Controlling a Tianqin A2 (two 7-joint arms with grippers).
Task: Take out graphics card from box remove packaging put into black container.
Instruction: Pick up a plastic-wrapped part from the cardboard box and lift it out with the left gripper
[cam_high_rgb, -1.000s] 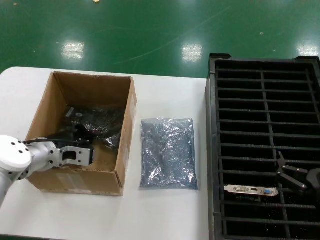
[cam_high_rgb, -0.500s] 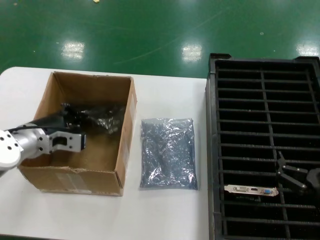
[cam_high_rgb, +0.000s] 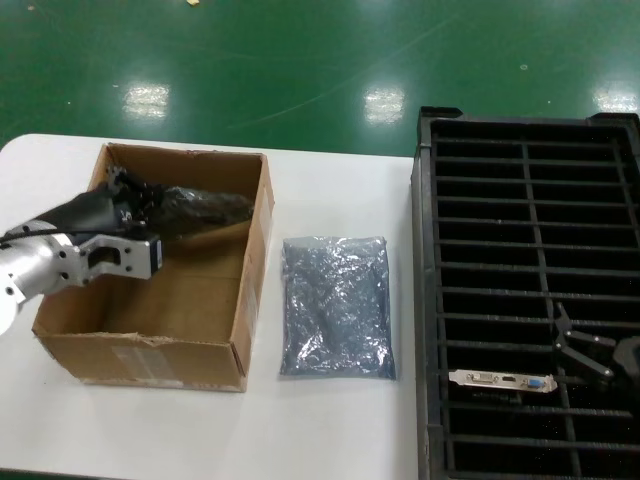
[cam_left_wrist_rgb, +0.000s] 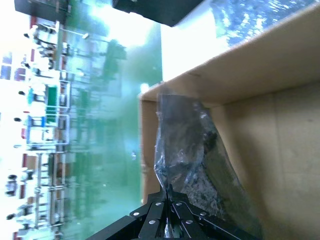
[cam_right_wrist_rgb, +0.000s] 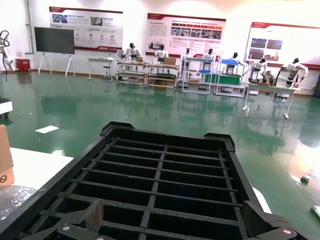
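My left gripper (cam_high_rgb: 128, 197) is shut on one end of a dark crinkled packaging bag (cam_high_rgb: 200, 209) and holds it up inside the brown cardboard box (cam_high_rgb: 245, 290), near its far left corner. In the left wrist view the shut gripper (cam_left_wrist_rgb: 168, 194) pinches the bag (cam_left_wrist_rgb: 187, 150); what the bag holds is hidden. A second grey-blue bag (cam_high_rgb: 335, 305) lies flat on the table between the box and the black container (cam_high_rgb: 430, 300). A graphics card (cam_high_rgb: 500, 380) with a silver bracket stands in a near slot. My right gripper (cam_high_rgb: 580, 352) is open above the container, beside that card.
The white table (cam_high_rgb: 330, 430) carries everything, and green floor lies beyond it. The right wrist view shows my open right gripper (cam_right_wrist_rgb: 175, 222) over the container's ribs (cam_right_wrist_rgb: 165, 170). The box floor under the lifted bag is bare cardboard (cam_high_rgb: 190, 300).
My left gripper has risen and moved toward the box's far left corner, lifting the dark bag off the box floor. The right arm has not moved.
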